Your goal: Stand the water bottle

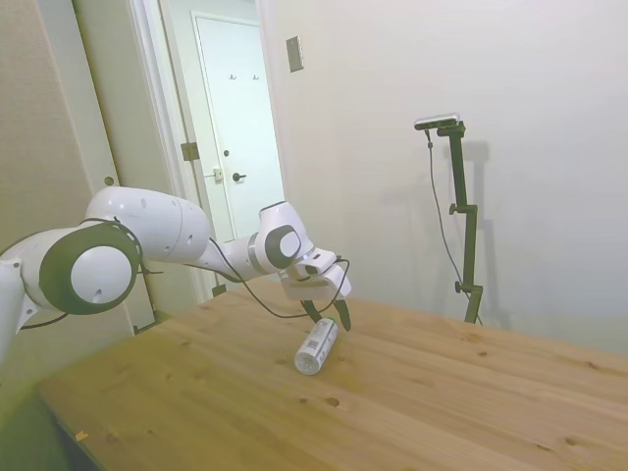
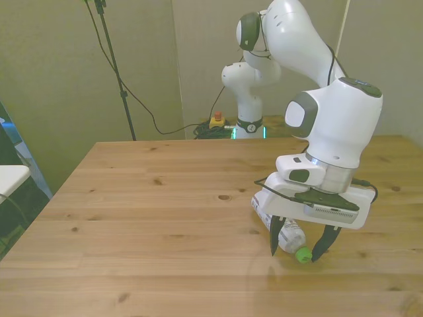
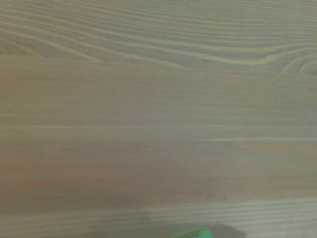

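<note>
1. Water bottle (image 2: 285,232) lies on its side on the wooden table (image 2: 152,218), toward the front view's right and well back from the table's near edge in that view.
2. Its green cap (image 2: 303,254) points toward the near edge in the front view; the labelled body runs back and toward the front view's left.
3. In the side view the bottle (image 1: 316,345) shows its flat base end nearest the camera, with the neck end under the robot's hand.
4. Gripper (image 2: 295,246) hangs over the neck end of the bottle, tilted a little.
5. Its two dark fingers (image 2: 274,240) are spread wide, one on each side of the neck and cap, tips close to the table.
6. Whether either finger touches the bottle cannot be told; the gap between them is clearly wider than the neck.
7. Wrist view shows mostly blurred wood grain (image 3: 158,99), with a sliver of the green cap (image 3: 192,233) at the picture's edge.
8. White arm (image 2: 330,125) bends down from above to the gripper.
</note>
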{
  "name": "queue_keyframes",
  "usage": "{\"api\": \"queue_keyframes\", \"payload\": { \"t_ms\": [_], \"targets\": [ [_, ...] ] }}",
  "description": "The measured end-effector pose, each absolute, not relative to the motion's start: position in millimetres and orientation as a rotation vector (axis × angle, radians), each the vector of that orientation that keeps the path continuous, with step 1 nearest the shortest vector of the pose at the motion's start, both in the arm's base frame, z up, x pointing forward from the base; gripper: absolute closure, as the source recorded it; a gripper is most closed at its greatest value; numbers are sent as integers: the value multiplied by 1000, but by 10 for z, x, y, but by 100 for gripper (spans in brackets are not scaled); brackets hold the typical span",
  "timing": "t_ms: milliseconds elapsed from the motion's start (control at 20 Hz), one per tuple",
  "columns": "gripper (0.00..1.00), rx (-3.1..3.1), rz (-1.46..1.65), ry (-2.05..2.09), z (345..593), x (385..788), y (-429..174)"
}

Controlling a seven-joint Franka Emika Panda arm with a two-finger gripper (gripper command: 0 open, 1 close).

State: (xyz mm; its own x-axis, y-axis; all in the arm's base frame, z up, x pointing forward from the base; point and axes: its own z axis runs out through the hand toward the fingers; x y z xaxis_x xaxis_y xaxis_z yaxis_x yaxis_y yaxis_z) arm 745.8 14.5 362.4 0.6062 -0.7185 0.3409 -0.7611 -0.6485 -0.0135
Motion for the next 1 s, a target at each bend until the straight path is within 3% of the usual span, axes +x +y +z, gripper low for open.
{"api": "queue_keyframes", "payload": {
  "t_ms": [1000],
  "targets": [
    [100, 2695, 457, -1337, 3577, 7453, -6]
  ]
}}
